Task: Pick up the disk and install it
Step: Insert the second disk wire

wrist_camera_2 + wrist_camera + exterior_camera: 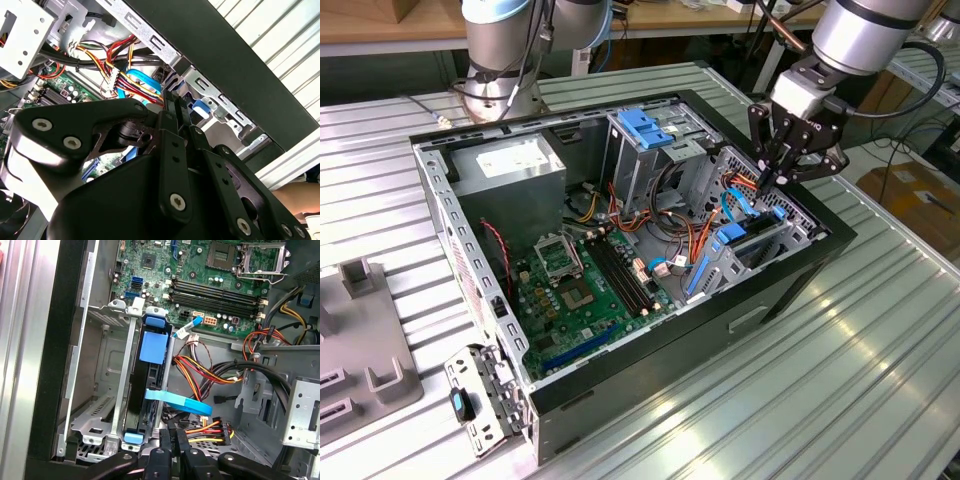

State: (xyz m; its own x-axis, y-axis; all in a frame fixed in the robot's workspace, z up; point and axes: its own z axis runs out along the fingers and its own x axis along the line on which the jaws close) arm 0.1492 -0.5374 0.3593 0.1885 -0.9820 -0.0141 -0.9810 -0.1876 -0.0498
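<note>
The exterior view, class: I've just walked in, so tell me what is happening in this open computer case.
A robot arm's claw reaches down into the open case, at the drive cage on the exterior view's right. In the first wrist view, the disk, in its blue rail frame, sits on edge in the cage's slot, with a blue cable draped across it. The claw is just beside the disk's end, near the bundle of power wires. The motherboard lies bare on the case floor.
</note>
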